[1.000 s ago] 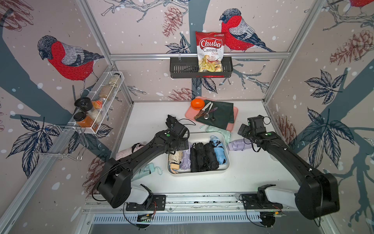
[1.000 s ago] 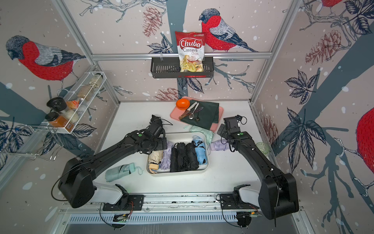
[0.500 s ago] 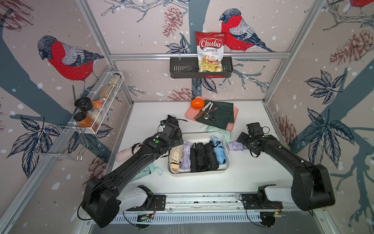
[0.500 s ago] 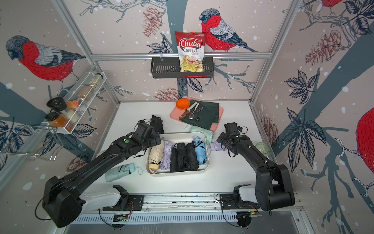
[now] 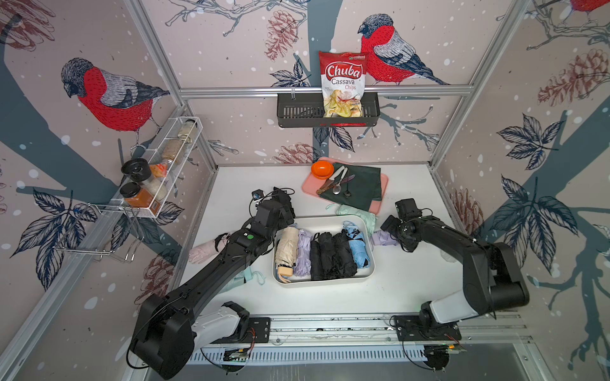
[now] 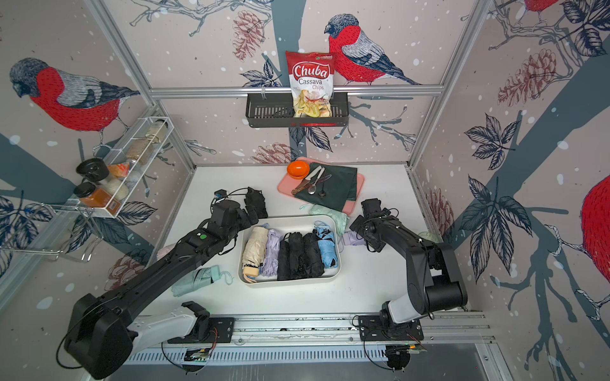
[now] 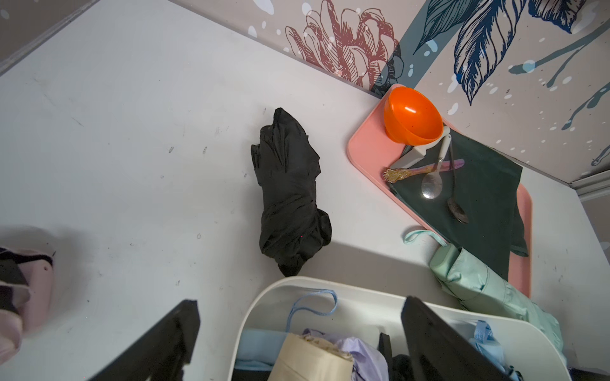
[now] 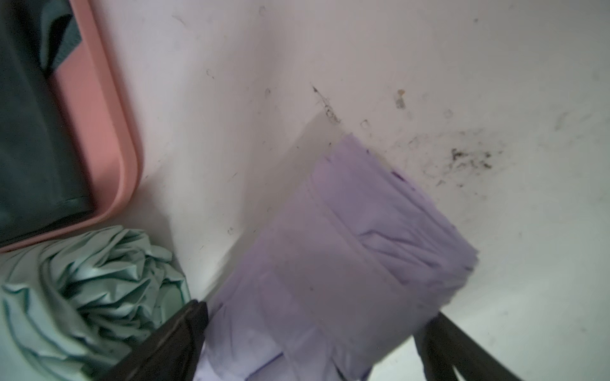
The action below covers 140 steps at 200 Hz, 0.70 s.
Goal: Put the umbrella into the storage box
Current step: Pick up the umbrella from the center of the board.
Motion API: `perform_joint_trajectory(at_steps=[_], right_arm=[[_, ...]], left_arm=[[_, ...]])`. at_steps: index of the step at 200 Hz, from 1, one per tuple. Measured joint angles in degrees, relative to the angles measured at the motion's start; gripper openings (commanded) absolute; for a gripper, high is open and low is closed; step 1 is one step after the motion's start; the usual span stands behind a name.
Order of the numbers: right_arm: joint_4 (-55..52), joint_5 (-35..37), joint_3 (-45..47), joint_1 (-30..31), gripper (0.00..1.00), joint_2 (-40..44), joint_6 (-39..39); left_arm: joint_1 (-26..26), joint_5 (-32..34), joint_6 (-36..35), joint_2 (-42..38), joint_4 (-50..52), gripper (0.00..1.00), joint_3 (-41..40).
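Right pincer (image 8: pixel 313 316) gapes around the lilac umbrella (image 8: pixel 356 231).

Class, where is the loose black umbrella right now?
In a top view, the black umbrella lies on the table beyond the storage box's far left corner, ahead of the left gripper, left of the pink tray.
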<state>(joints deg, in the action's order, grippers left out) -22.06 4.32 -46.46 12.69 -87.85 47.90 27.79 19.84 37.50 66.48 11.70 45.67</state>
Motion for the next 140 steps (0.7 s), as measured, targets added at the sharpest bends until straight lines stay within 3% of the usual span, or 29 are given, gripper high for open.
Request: perform_joint_trajectory(at_steps=[96,140], right_arm=[[5.3,5.3,-3.5,-2.3,0.9,-8.2,-4.9],[5.3,8.5,-5.6,-2.6,0.68,-11.1,-8.9]], left_arm=[[-1.3,-0.2,0.0,0.7,-4.2,0.98,-2.0],[-1.4,-0.3,0.0,1.0,-5.0,0.99,-2.1]])
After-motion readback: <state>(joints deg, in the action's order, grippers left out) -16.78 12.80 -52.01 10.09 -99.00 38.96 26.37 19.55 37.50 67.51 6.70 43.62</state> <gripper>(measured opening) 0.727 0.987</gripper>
